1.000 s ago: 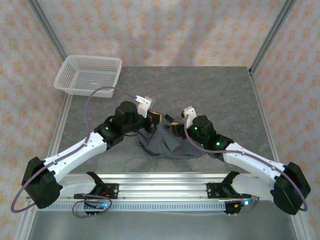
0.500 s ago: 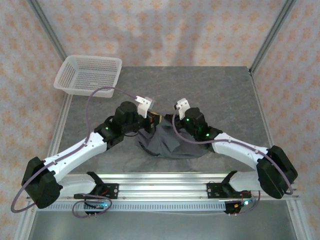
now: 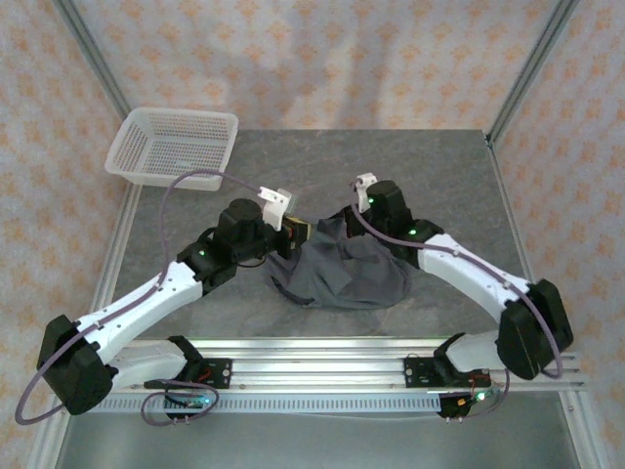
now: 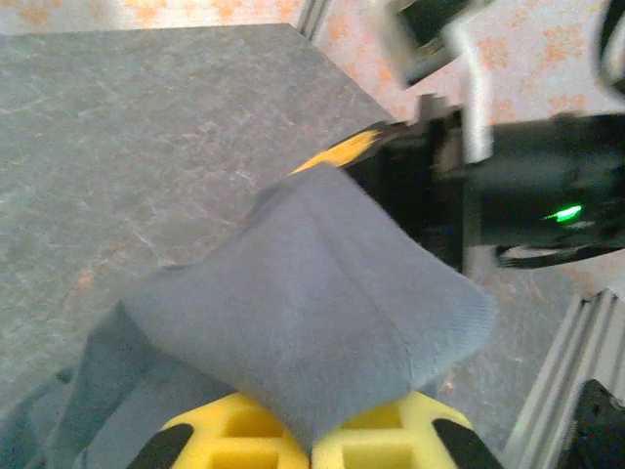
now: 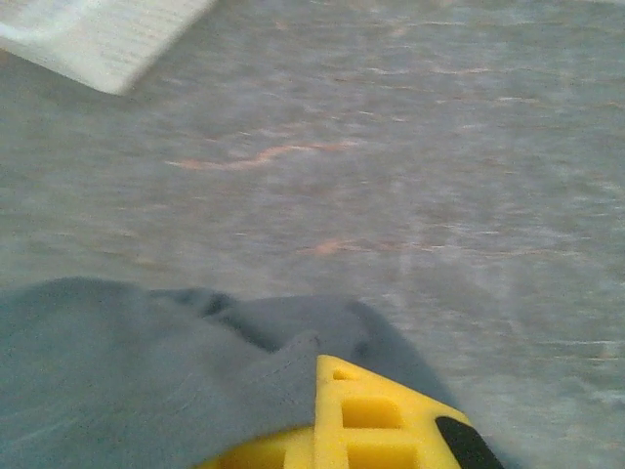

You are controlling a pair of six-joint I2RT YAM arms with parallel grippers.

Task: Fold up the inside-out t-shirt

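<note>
The inside-out t-shirt [image 3: 344, 272] is a dark slate-grey cloth, bunched in a wrinkled heap on the table's near middle. My left gripper [image 3: 300, 233] is at its upper left edge. In the left wrist view the left gripper [image 4: 314, 442] is shut on a raised fold of the t-shirt [image 4: 312, 303], pinched between its yellow fingers [image 4: 229, 435]. My right gripper [image 3: 349, 214] is at the heap's far edge. In the right wrist view the right gripper [image 5: 314, 430] is shut on the t-shirt [image 5: 146, 371], whose cloth drapes over one finger and leaves the other yellow finger [image 5: 386, 420] showing.
A white mesh basket [image 3: 176, 147] stands at the table's far left corner, and its corner [image 5: 98, 39] shows in the right wrist view. Bare grey table [image 3: 439, 176] lies behind and to the right of the shirt. The metal rail [image 3: 312, 354] runs along the near edge.
My right gripper has shut on the shirt's far edge, and that arm has swung toward the far side. The left arm has shifted slightly left, still holding.
</note>
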